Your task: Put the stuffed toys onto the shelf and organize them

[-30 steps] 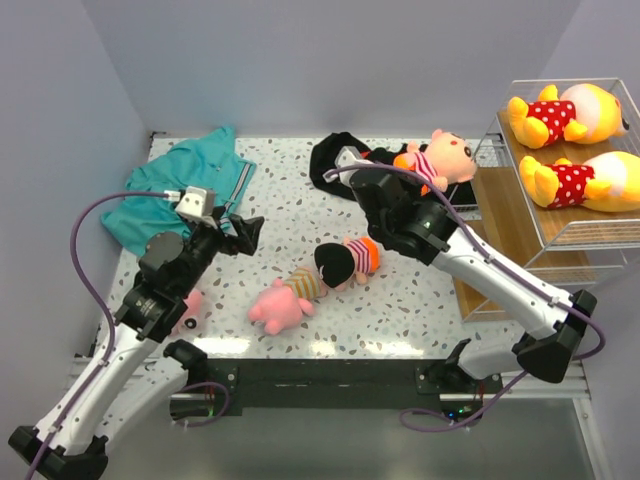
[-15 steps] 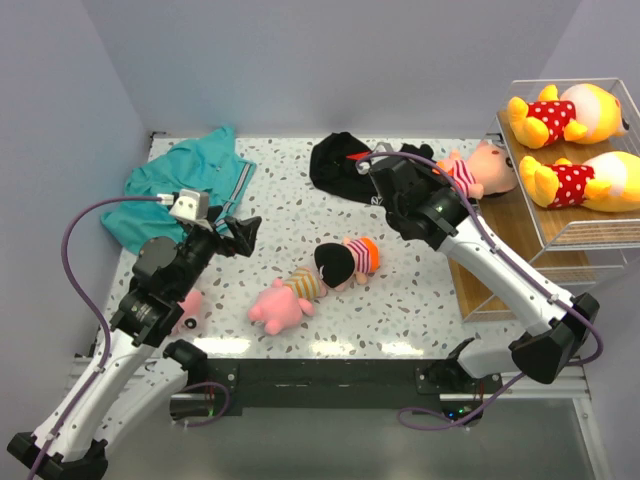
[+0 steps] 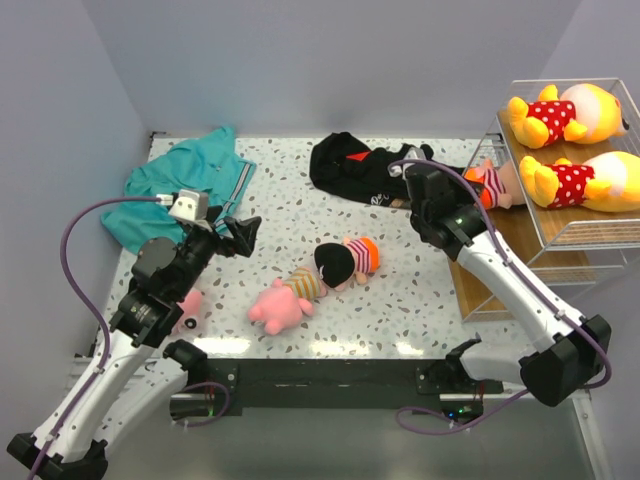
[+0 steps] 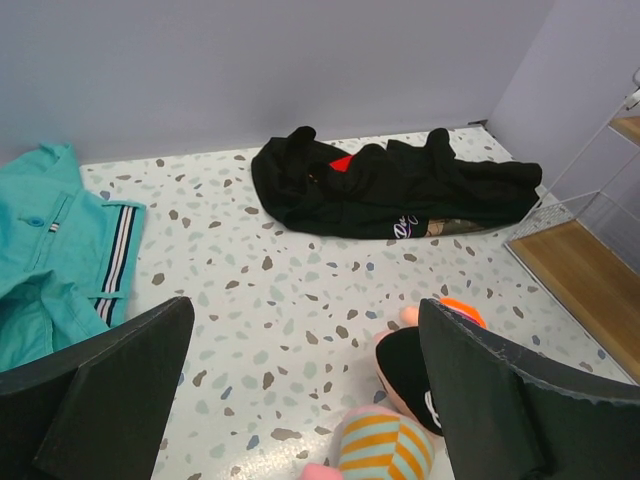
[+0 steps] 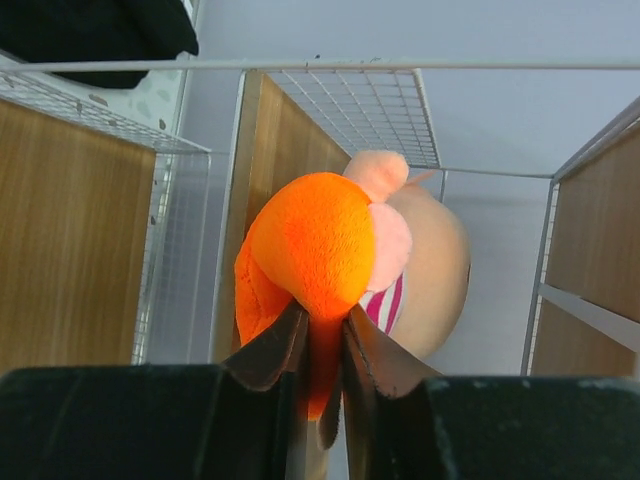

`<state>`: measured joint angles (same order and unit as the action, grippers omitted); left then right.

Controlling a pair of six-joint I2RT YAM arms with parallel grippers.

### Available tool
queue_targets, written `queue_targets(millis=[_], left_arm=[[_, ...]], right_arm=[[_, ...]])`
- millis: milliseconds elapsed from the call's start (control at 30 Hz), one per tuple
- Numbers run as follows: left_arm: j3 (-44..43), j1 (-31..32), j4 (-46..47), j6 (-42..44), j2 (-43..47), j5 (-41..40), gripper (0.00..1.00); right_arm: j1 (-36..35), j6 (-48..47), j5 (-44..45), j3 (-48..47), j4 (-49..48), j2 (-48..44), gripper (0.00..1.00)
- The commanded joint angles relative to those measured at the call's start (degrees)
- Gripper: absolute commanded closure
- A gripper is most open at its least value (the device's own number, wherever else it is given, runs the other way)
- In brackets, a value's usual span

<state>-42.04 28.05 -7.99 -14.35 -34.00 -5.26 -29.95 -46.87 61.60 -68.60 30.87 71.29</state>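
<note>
Yellow-orange plush fills the top tier of the shelf (image 3: 500,235): two bears, the far bear (image 3: 565,113) and the near bear (image 3: 590,180), lying side by side. The right gripper (image 5: 320,345) is clenched on the orange leg of a striped-top doll (image 5: 310,240), holding it inside the shelf below that tier (wire mesh shows behind it). On the counter (image 3: 420,290) lie three more toys: a second doll (image 3: 345,260), a pink pig (image 3: 278,305), and another pink toy (image 3: 188,308) partly hidden under the left arm. The left gripper (image 4: 305,320) hangs spread wide above the counter, grasping nothing. One teal shirt (image 3: 175,190) and one black garment (image 3: 355,165) lie towards the back.
</note>
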Motion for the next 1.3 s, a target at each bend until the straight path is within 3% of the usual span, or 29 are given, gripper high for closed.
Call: queue_targets(millis=[0,133,433,733,900,1133,1267], left_arm=[[-1.5,0.2,1.8,-0.5,0.0,0.7,0.00],[-1.5,0.2,1.8,-0.6,0.1,0.9,0.00],[-1.4,0.2,2.0,-0.8,0.1,1.4,0.00],[-1.0,0.2,2.3,-0.9,1.6,1.3,0.00],[-1.7,0.2,1.2,-0.7,0.8,0.4,0.00],[-1.3,0.2,1.2,-0.4,1.6,-0.7,0.00],[-1.6,0.2,1.2,-0.4,1.5,-0.7,0.00]], right_arm=[[1.2,-7.1,-0.8,2.0,-9.2,-2.4,0.81],[1.7,-11.2,-2.4,5.5,-14.4,-3.3,0.77],[5.0,-11.7,-2.7,5.6,-16.2,-3.2,0.66],[5.3,-11.8,-4.6,6.2,-15.4,-3.9,0.46],[2.0,-10.3,-6.8,5.1,-12.9,-3.6,0.34],[-1.9,-11.3,-6.7,3.3,-13.5,-3.0,0.30],[-2.4,-10.5,-8.1,1.8,-12.4,-2.3,0.33]])
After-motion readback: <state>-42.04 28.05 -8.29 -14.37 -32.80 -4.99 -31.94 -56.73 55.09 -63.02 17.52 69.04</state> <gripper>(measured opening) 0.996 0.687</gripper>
